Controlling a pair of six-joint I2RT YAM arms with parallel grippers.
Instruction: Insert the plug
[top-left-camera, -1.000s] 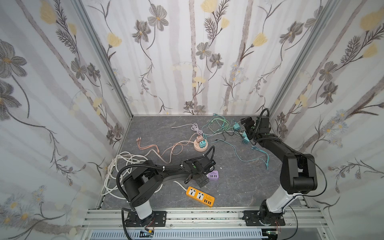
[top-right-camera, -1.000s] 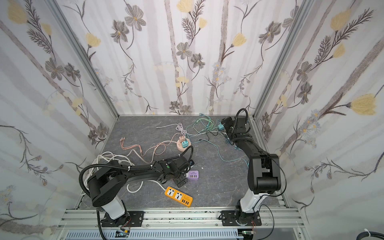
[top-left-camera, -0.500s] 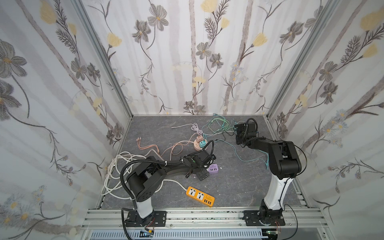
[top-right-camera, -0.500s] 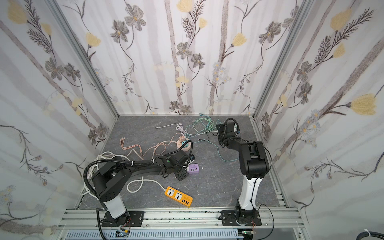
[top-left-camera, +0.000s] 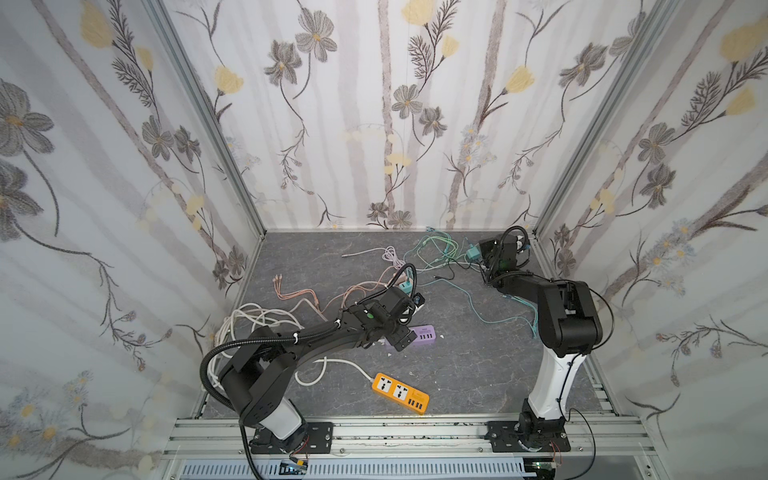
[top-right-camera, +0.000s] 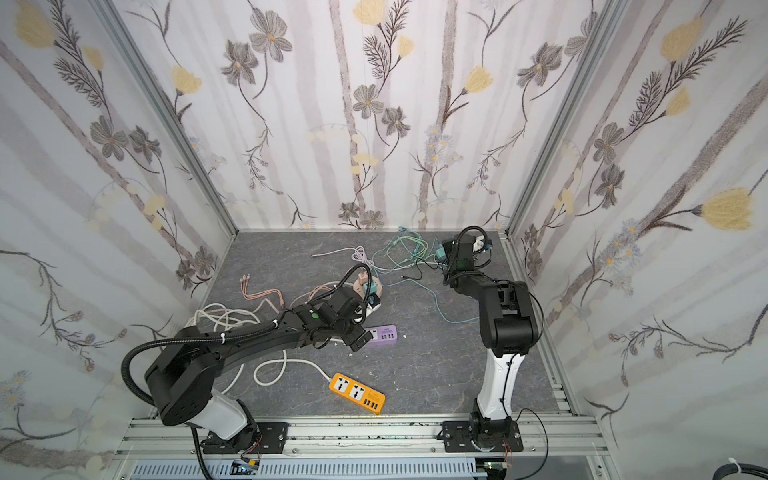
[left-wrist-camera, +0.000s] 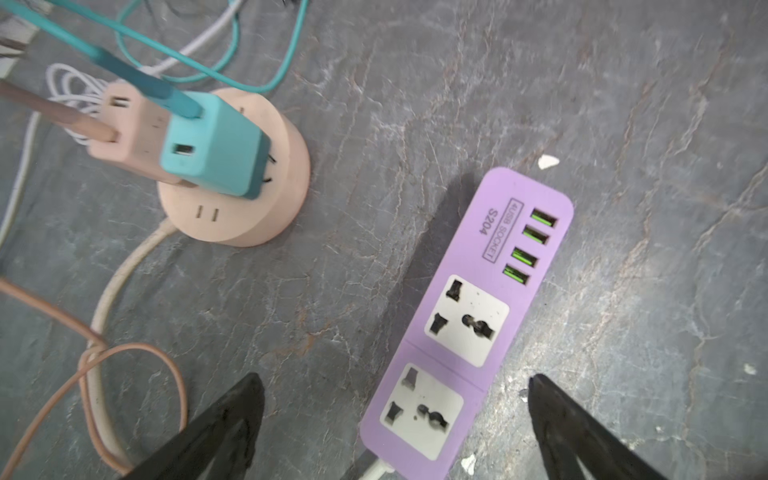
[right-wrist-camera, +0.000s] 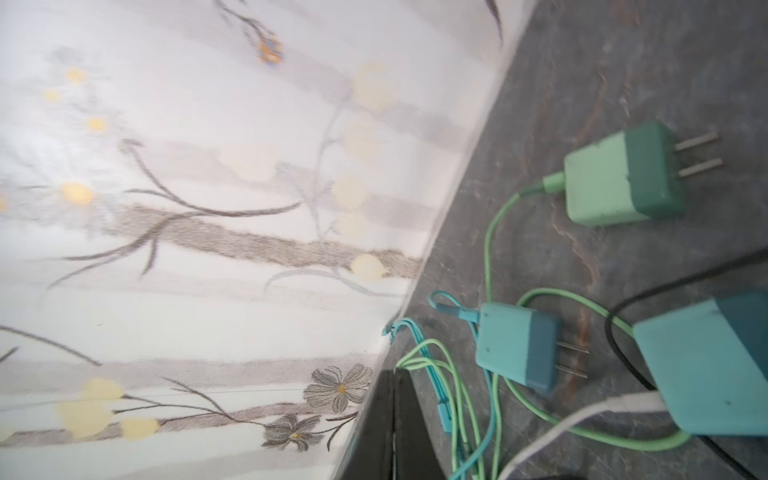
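Note:
A purple power strip (left-wrist-camera: 469, 316) with two white sockets and several green USB ports lies on the grey floor; it shows in both top views (top-left-camera: 415, 336) (top-right-camera: 380, 334). My left gripper (left-wrist-camera: 395, 386) hangs open just above it, one finger on either side of its cable end. At the back right lie a green plug (right-wrist-camera: 619, 183), a small teal plug (right-wrist-camera: 515, 349) and a larger teal plug (right-wrist-camera: 706, 365), prongs bare. My right gripper (right-wrist-camera: 392, 376) is shut beside them near the wall, nothing visible between its fingers.
A round pink socket (left-wrist-camera: 249, 208) carries a teal adapter (left-wrist-camera: 212, 153) and a pink adapter (left-wrist-camera: 129, 124). An orange power strip (top-left-camera: 400, 392) lies near the front. White cable coils (top-left-camera: 249, 320) sit at the left, and green and teal cables (top-left-camera: 436, 253) tangle at the back.
My right gripper has gone from open to shut, and its arm has swung round near the back right corner. The left arm has shifted the purple strip back, let go of it and drawn off, open.

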